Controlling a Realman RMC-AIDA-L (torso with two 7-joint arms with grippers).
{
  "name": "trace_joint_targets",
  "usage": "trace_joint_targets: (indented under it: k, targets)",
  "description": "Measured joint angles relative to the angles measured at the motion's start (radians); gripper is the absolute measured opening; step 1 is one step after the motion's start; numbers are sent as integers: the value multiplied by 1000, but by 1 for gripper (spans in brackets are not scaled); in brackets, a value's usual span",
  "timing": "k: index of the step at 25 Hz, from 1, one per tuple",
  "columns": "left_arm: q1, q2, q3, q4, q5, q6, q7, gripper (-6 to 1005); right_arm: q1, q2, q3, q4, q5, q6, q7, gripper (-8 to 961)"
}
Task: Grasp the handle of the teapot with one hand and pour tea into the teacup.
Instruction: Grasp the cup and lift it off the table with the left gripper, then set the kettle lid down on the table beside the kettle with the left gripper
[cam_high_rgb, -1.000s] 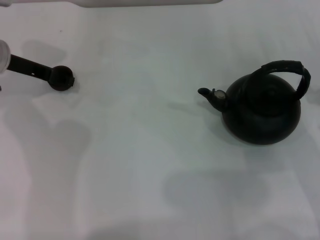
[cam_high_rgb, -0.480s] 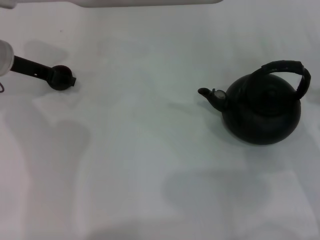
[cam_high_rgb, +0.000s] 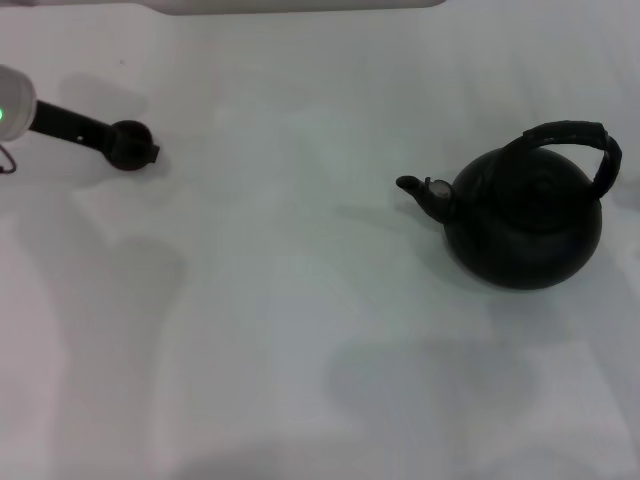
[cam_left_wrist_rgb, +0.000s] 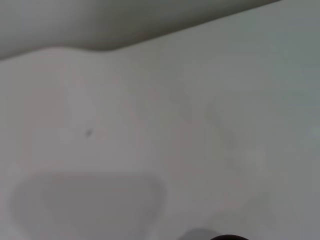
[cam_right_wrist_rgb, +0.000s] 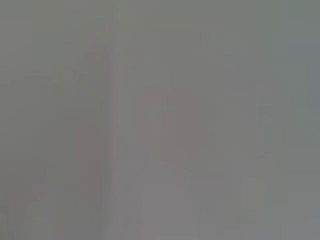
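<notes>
The round matte-black teapot (cam_high_rgb: 523, 228) stands on the white table at the right in the head view, its short spout (cam_high_rgb: 418, 189) pointing left. The thick black arched handle (cam_high_rgb: 572, 140) rises over its body, with nothing touching it. My left gripper (cam_high_rgb: 120, 146) reaches in from the far left edge as a dark bar and is closing on the tiny dark teacup (cam_high_rgb: 134, 145), far left of the teapot. A dark sliver (cam_left_wrist_rgb: 227, 237) at the edge of the left wrist view cannot be told apart. My right gripper is out of view. No tea shows.
The white table (cam_high_rgb: 300, 300) stretches between the teacup and the teapot, with soft arm shadows on it. A pale ledge (cam_high_rgb: 300, 5) runs along the far edge. The right wrist view shows only a plain grey surface (cam_right_wrist_rgb: 160, 120).
My left gripper has moved slightly farther away and to the right, closing on the teacup. The teapot has not moved.
</notes>
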Motion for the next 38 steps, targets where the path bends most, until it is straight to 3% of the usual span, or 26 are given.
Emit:
trace_joint_targets:
  k: [9,16,38]
  targets:
    - [-84,-2,0,121,13,-4,89,700,5,0,-1,-6,0,-1,0,768]
    - [-142,-5,0,267,100,-27,108,700,8,0,4,-14,0,3,0,769]
    - [-184,-5,-1,465,200,-59,140,699,10,0,6,-14,0,6,25,769]
